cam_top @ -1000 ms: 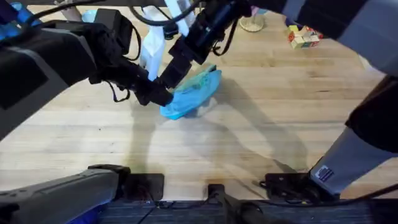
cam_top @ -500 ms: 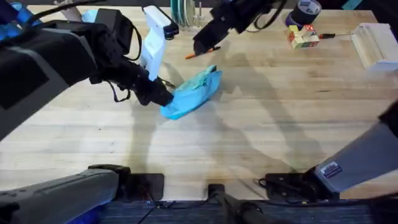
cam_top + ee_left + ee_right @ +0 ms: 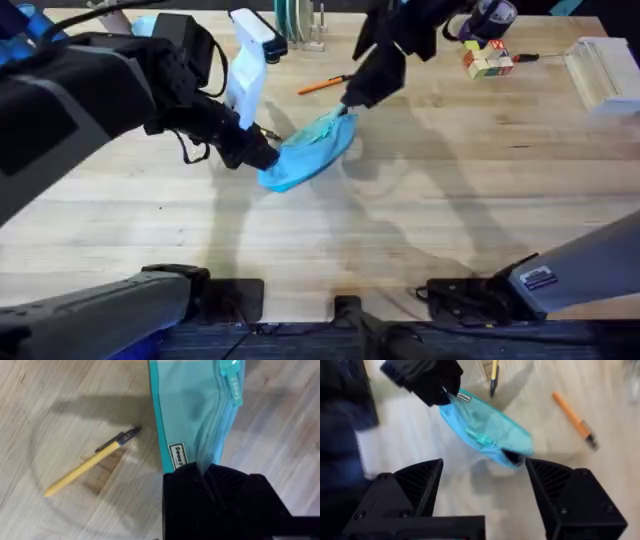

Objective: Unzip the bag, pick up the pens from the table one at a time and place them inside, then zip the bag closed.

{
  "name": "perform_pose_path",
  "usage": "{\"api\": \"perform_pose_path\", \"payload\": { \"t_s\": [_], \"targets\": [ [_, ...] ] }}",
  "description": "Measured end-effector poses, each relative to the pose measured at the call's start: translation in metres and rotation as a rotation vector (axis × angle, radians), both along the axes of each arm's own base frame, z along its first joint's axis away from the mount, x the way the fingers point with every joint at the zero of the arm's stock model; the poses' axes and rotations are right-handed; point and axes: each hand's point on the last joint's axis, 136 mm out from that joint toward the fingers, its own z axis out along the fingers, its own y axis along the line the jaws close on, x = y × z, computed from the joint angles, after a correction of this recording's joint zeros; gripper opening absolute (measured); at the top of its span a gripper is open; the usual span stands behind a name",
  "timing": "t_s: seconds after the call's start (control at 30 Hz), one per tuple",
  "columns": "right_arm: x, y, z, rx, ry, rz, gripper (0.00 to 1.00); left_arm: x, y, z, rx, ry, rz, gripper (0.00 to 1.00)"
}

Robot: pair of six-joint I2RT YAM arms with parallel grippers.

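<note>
The light-blue bag [image 3: 312, 148] lies aslant on the table [image 3: 420, 220]. My left gripper [image 3: 260, 154] is shut on its near-left end; in the left wrist view the black fingers [image 3: 220, 495] clamp the bag [image 3: 192, 410] below its zip pull [image 3: 232, 380]. My right gripper [image 3: 350, 98] hovers open at the bag's far-right end, and its wrist view shows the bag [image 3: 485, 432] between the spread fingers [image 3: 415, 485], with a dark gap at one end. The orange pen [image 3: 322, 85] lies behind the bag. The yellow pen [image 3: 85, 466] lies beside the left gripper.
My left arm's white wrist camera mount sits just behind the left gripper. Coloured blocks [image 3: 487, 60], a tape roll [image 3: 495, 15], a thin red-and-black tool [image 3: 527, 57] and a clear box [image 3: 602, 65] sit at the back right. The table's front half is bare wood.
My right gripper left the bag's left end, swung back towards the orange pen, then came down to the bag's far-right end. The left gripper and bag stayed put.
</note>
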Motion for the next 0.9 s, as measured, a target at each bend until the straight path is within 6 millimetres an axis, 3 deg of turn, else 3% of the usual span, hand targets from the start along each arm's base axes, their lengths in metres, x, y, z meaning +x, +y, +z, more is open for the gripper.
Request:
{"api": "perform_pose_path", "payload": {
  "t_s": [0.23,0.47,0.67,0.9],
  "targets": [
    [0.002,0.001,0.001,-0.012,-0.211,0.277,0.997,0.000,0.000,0.000,0.000,-0.001,-0.001,0.042],
    [0.001,0.001,0.001,-0.015,-0.283,0.383,0.997,0.004,0.000,0.001,0.009,-0.057,-0.069,0.042],
    [-0.026,0.002,0.002,0.041,-0.266,0.533,0.997,0.013,0.002,0.004,0.006,-0.118,-0.098,0.042],
    [-0.014,0.003,0.001,0.013,-0.372,0.599,0.997,0.015,0.005,0.006,-0.021,-0.123,-0.087,0.042]
  ]
}}
